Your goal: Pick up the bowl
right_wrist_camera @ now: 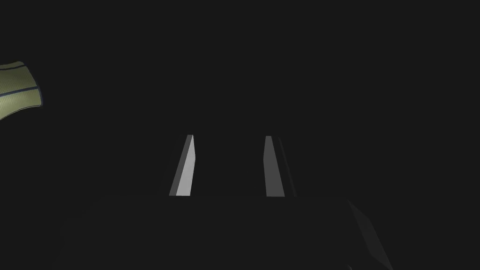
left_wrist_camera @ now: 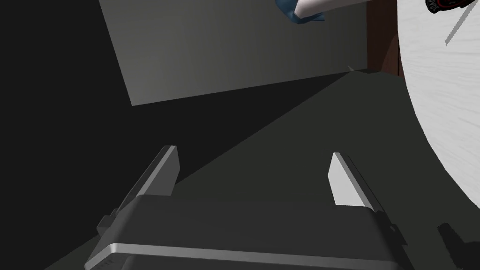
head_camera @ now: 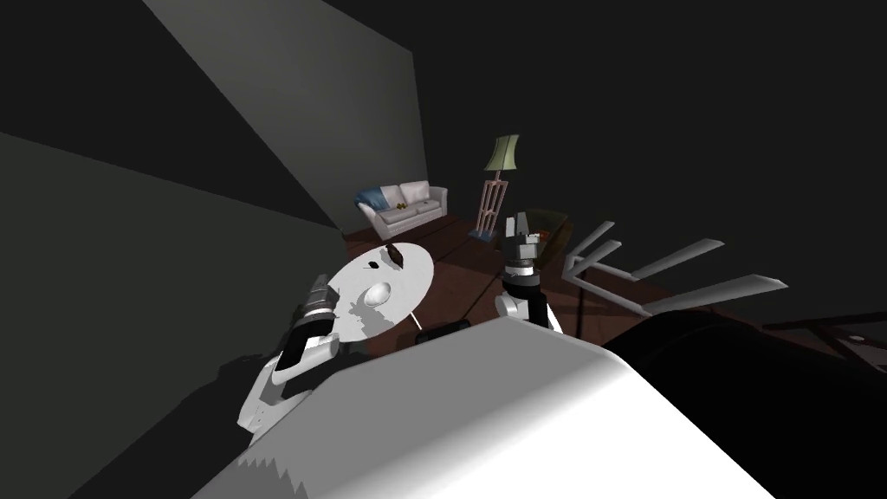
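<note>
Dim grey walls [head_camera: 286,104] close in the room, with a dark reddish-brown floor [head_camera: 472,273] running between them. A round white counter [head_camera: 407,281] stands just ahead on my left. In the left wrist view its curved edge [left_wrist_camera: 436,103] lies close beside the fingers. A white sofa [head_camera: 405,205] sits against the far wall with a blue throw [head_camera: 371,196] over one end. Off to my right a light grey slatted frame [head_camera: 658,264] juts out over the floor. A floor lamp [head_camera: 495,186] with a yellow-green shade stands beside the sofa, and the edge of that shade [right_wrist_camera: 16,89] shows in the right wrist view.

The left gripper [left_wrist_camera: 255,173] is beside the counter's near left rim, off its edge and not over the top. Its fingers [left_wrist_camera: 347,180] are spread wide with nothing between them. The right gripper [right_wrist_camera: 229,166] is raised well to the right of the counter, pointing toward the lamp. Its fingers [right_wrist_camera: 185,166] are parted by a narrower gap, and nothing is held between them.

The bowl [head_camera: 378,294] is pale and rests on the counter near its middle. It is well apart from both grippers, and the left one is nearer to it. A small dark object [head_camera: 396,254] lies near the counter's far rim, and I cannot tell what it is.
</note>
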Robot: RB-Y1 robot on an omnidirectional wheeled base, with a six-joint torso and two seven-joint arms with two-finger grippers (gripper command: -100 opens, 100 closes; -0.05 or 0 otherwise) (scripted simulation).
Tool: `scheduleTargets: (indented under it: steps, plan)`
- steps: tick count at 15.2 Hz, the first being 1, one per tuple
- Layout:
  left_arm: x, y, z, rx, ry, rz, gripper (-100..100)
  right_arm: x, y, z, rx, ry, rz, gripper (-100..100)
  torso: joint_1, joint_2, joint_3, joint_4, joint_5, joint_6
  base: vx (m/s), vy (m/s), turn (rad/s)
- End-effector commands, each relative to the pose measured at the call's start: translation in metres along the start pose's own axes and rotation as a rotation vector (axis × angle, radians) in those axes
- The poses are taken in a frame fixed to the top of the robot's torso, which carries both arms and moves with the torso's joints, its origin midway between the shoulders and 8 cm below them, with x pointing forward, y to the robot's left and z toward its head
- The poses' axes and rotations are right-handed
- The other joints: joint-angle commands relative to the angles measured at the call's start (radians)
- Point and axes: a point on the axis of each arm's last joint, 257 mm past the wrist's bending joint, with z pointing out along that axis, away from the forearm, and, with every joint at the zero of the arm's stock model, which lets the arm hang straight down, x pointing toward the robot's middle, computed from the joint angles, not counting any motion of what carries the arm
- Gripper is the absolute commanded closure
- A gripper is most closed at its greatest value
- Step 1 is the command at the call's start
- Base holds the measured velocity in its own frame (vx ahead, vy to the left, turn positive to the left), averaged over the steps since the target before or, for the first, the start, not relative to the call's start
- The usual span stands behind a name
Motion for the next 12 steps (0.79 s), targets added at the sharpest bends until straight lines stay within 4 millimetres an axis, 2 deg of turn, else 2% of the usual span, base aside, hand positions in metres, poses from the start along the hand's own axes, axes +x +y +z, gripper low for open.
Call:
scheduleTargets:
  steps: [1,2,3,4,5,6,7,8,9,12]
  plan:
    - [-0.016,0.024,0.005,-0.07,-0.031,-0.022,-100,0.0,0.0,0.0,0.0,0.0,0.0,0,0.0,0.0,0.0,0.0,0.0,0.0,-0.019,-0.012,-0.141]
    - [-0.018,0.039,0.004,-0.111,-0.037,-0.023,-100,0.0,0.0,0.0,0.0,0.0,0.0,0,0.0,0.0,0.0,0.0,0.0,0.0,-0.018,-0.011,-0.132]
    - [-0.018,0.039,0.004,-0.111,-0.037,-0.023,-100,0.0,0.0,0.0,0.0,0.0,0.0,0,0.0,0.0,0.0,0.0,0.0,0.0,-0.011,-0.006,-0.056]
    - [-0.029,0.06,0.005,-0.167,-0.063,-0.043,-100,0.0,0.0,0.0,0.0,0.0,0.0,0,0.0,0.0,0.0,0.0,0.0,0.0,-0.01,-0.009,-0.126]
    - [-0.03,0.064,0.004,-0.181,-0.065,-0.043,-100,0.0,0.0,0.0,0.0,0.0,0.0,0,0.0,0.0,0.0,0.0,0.0,0.0,-0.009,-0.009,-0.146]
    - [-0.04,0.076,0.006,-0.217,-0.088,-0.065,-100,0.0,0.0,0.0,0.0,0.0,0.0,0,0.0,0.0,0.0,0.0,0.0,0.0,-0.011,-0.01,-0.169]
    - [-0.041,0.088,0.003,-0.251,-0.093,-0.066,-100,0.0,0.0,0.0,0.0,0.0,0.0,0,0.0,0.0,0.0,0.0,0.0,0.0,-0.012,-0.008,-0.144]
    - [-0.041,0.088,0.003,-0.251,-0.093,-0.066,-100,0.0,0.0,0.0,0.0,0.0,0.0,0,0.0,0.0,0.0,0.0,0.0,0.0,-0.009,-0.004,-0.058]
    - [-0.051,0.106,0.002,-0.301,-0.119,-0.09,-100,0.0,0.0,0.0,0.0,0.0,0.0,0,0.0,0.0,0.0,0.0,0.0,0.0,-0.008,-0.008,-0.149]
    - [-0.061,0.136,-0.005,-0.388,-0.15,-0.119,-100,0.0,0.0,0.0,0.0,0.0,0.0,0,0.0,0.0,0.0,0.0,0.0,0.0,-0.009,-0.008,-0.151]
